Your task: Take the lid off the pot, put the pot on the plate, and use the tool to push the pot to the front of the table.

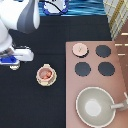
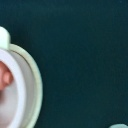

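Note:
The pale pink pot (image 1: 46, 74), its reddish-brown inside showing, sits without a lid on the cream plate (image 1: 39, 80) on the black table (image 1: 50, 110). In the wrist view the plate's rim (image 2: 33, 85) and the pot (image 2: 15, 90) fill one edge. The lid (image 1: 79, 48) lies on a burner at the stove's top left. My gripper (image 1: 13, 63) hovers at the exterior view's left edge, well left of the pot and touching neither pot nor plate. A small pale shape (image 1: 15, 67) shows under the hand; I cannot tell whether it is the tool.
The pinkish-brown stove panel (image 1: 117, 75) with black burners (image 1: 83, 68) takes up the exterior view's right. A large grey-beige sink basin with a tap sits at its bottom right. A blue and white object (image 1: 55, 6) lies at the top.

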Available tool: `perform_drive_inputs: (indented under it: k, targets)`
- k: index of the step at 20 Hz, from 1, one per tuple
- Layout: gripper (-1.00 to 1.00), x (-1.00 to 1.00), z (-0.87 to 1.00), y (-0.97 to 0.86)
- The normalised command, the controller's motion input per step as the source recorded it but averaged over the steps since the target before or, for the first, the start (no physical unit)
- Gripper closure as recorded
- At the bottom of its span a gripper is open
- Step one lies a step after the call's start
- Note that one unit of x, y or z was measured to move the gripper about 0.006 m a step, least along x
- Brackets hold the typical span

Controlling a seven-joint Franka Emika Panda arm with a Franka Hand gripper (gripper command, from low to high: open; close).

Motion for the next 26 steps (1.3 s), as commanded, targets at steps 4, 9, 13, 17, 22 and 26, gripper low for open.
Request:
perform_drive_inputs:
  k: [4,9,13,17,22,26]
  targets:
    - [-1.00,-0.88,-0.03,-0.41]
    - [-1.00,-0.98,-0.17,-0.19]
    - [-1.00,-1.00,-0.35,-0.20]
    - [-1.00,-1.00,-0.49,-0.18]
    - [-1.00,-1.00,-0.54,-0.16]
    - [-1.00,-1.00,-0.63,-0.13]
